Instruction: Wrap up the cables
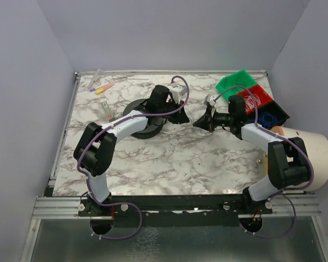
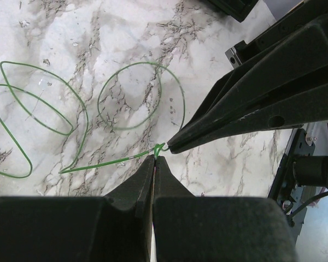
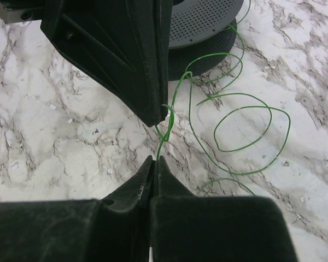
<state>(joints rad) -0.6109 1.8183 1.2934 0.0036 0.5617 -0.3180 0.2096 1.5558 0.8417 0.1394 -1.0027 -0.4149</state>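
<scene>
Step in hand, as judged: drawing the thin green cable (image 2: 106, 163) taut between two pinches. Its loose loops lay left of centre in the left wrist view, near the spool (image 3: 205, 24). Best done with light, even tension and no jerks.

The left gripper (image 2: 155, 159) was closed on the strand. The right gripper (image 3: 154, 162) was closed too, apparently on the same strand. Both arms reached inward, tips almost meeting.
</scene>
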